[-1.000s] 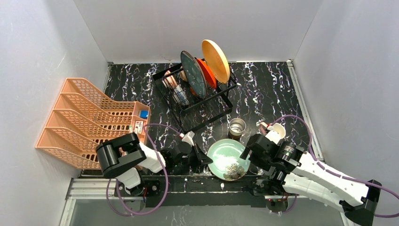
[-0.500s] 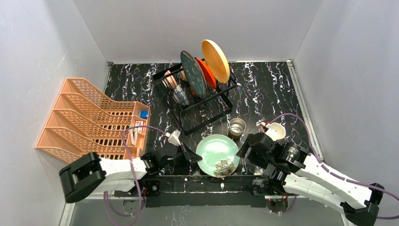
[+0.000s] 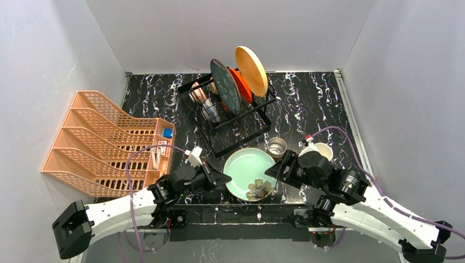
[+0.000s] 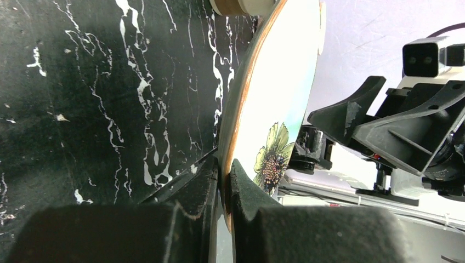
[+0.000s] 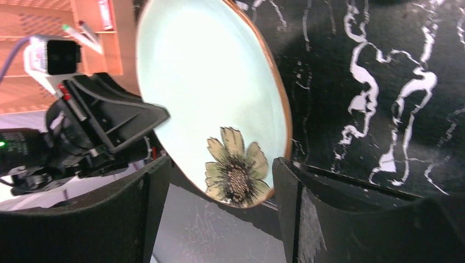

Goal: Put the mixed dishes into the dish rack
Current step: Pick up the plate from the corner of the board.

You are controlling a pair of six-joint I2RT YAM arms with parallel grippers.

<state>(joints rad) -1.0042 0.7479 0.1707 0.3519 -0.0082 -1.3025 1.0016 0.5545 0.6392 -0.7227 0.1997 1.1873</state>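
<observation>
A pale green plate (image 3: 249,171) with a flower print hangs tilted over the table's near edge. My left gripper (image 3: 222,178) is shut on its left rim; in the left wrist view the plate (image 4: 274,109) stands edge-on between the pads of that gripper (image 4: 226,170). My right gripper (image 3: 274,172) is open just right of the plate. In the right wrist view the plate's flowered end (image 5: 236,172) lies ahead of this gripper (image 5: 219,167), touching neither finger. The black wire dish rack (image 3: 241,137) holds yellow (image 3: 251,70), red-orange (image 3: 243,87) and grey-green (image 3: 225,86) plates and small bowls (image 3: 204,101).
A steel cup (image 3: 276,147) stands just behind the green plate. A white bowl (image 3: 322,150) sits to its right, beside my right arm. An orange lattice rack (image 3: 104,142) fills the left side. Grey walls enclose the table.
My left arm has stretched out, carrying the green plate away from the table's near edge and slightly left. My right gripper followed the plate forward and its jaws narrowed a little.
</observation>
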